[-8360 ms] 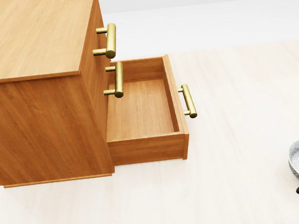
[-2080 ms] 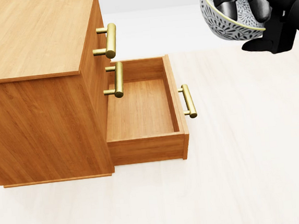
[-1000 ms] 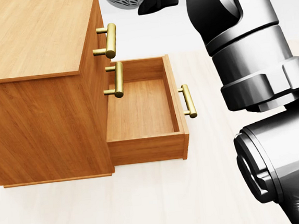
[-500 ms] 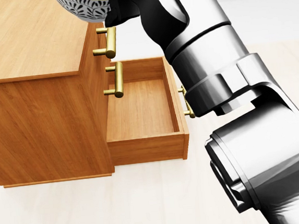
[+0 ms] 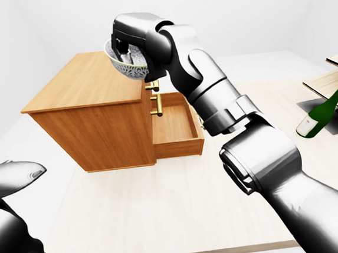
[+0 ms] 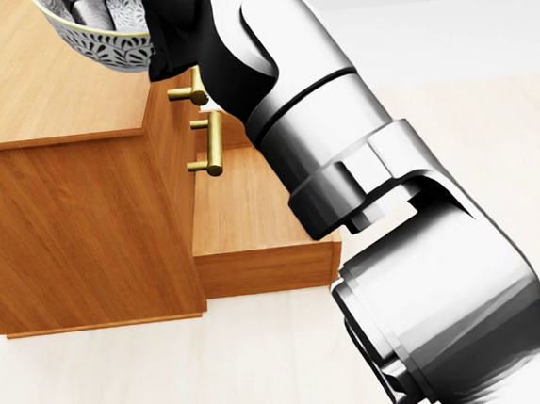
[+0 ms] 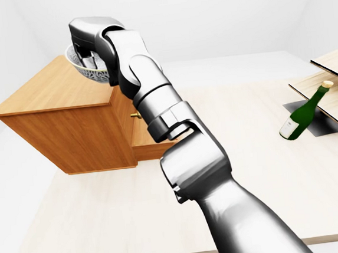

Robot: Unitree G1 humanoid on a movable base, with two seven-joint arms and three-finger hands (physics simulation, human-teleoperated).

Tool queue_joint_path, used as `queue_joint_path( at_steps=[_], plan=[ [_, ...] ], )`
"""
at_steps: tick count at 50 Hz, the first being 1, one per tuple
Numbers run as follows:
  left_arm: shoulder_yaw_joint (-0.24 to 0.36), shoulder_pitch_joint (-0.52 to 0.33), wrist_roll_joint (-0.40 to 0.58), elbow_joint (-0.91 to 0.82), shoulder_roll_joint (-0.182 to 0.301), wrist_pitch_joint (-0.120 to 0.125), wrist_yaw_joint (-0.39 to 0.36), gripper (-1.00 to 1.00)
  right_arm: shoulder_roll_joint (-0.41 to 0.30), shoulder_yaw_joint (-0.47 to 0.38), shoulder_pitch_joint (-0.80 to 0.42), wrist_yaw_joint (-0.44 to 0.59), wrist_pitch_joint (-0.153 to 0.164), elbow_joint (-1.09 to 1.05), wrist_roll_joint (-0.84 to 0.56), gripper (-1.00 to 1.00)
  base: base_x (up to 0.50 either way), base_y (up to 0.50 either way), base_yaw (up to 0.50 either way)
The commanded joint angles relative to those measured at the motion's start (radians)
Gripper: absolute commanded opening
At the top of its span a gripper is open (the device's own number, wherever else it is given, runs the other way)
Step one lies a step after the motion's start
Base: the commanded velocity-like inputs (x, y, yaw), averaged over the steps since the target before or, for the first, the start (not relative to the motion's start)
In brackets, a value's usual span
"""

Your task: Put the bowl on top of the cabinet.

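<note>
The patterned grey-and-white bowl (image 6: 110, 48) hangs tilted in the air over the right edge of the wooden cabinet's top (image 6: 33, 90), near the upper left of the head view. My right hand (image 5: 123, 46) is shut on the bowl's rim, with fingers inside it and the palm against its right side. The bowl does not touch the top, as the left-eye view shows. Only part of my left arm shows, at the left of the left-eye view.
The cabinet's lowest drawer (image 5: 178, 124) stands pulled out, partly hidden by my right forearm (image 6: 342, 158). Brass handles (image 6: 210, 143) stick out of the drawer fronts. A green bottle (image 7: 300, 115) leans at the right by a wooden shelf (image 5: 337, 77) and dark mat.
My right arm has swung left with the bowl, from above the drawers to over the cabinet top's right edge, and now covers more of the drawer. The camera has not moved.
</note>
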Motion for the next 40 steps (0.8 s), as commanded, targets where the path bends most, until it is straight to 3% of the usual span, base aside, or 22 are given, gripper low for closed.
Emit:
queue_joint_path(
  at_steps=[1,40],
  plan=[
    [0.001,-0.001,-0.010,-0.008,0.000,0.000,0.005,1.00,0.061,0.001,0.027,-0.043,0.027,-0.017,-0.025,-1.00,0.00,0.00,0.00],
    [0.008,-0.002,-0.045,-0.001,0.019,0.000,0.029,1.00,0.132,0.014,0.038,-0.073,0.048,0.007,-0.029,-1.00,0.00,0.00,0.00]
  ],
)
